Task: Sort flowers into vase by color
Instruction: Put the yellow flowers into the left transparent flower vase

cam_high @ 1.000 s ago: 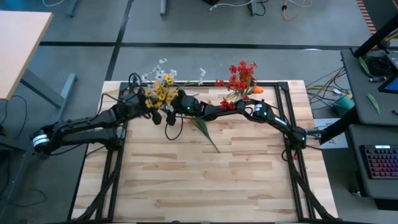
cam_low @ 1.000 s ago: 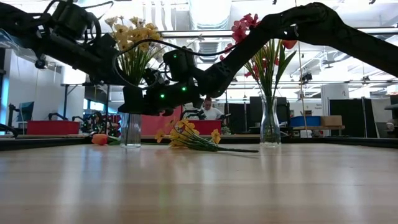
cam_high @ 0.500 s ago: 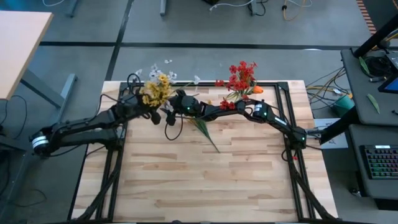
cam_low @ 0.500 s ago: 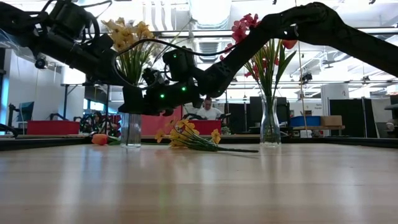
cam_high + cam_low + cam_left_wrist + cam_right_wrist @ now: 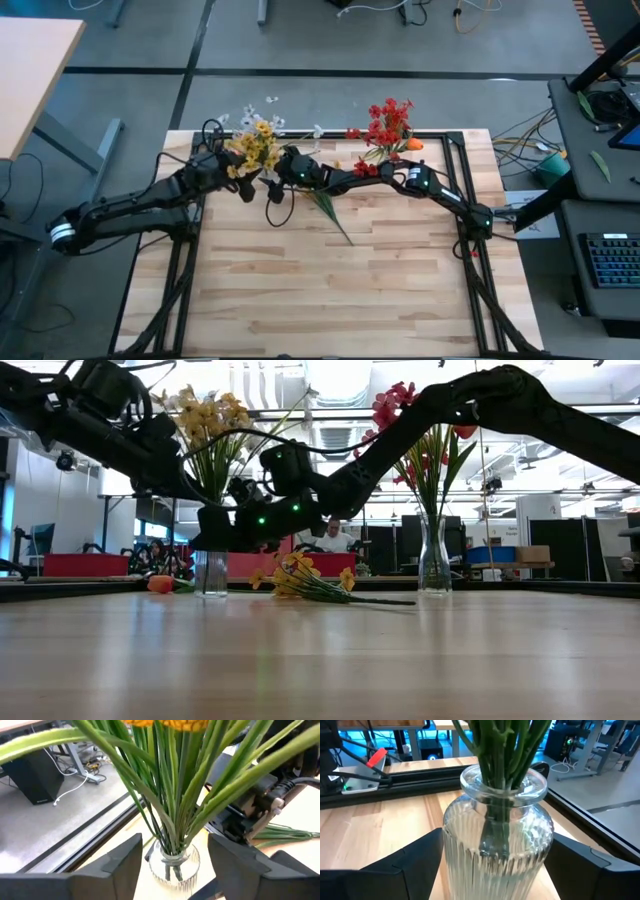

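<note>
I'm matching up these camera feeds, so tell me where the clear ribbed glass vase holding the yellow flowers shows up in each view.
High view: clear ribbed glass vase hidden under its yellow flowers, table's far left.
Low view: vase left of centre.
Left wrist view: vase bottom centre.
Right wrist view: vase fills the centre.
Shared landmark: green stems bunched into its neck.

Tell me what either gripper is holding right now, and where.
Nothing. The left gripper and right gripper both stand open around the vase of yellow flowers.

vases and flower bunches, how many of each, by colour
vases: 2, left vase and right vase
yellow bunches: 2, one in the left vase, one lying on the table
red bunches: 1, in the right vase
white bunches: 1, in the left vase
total: 6
</note>
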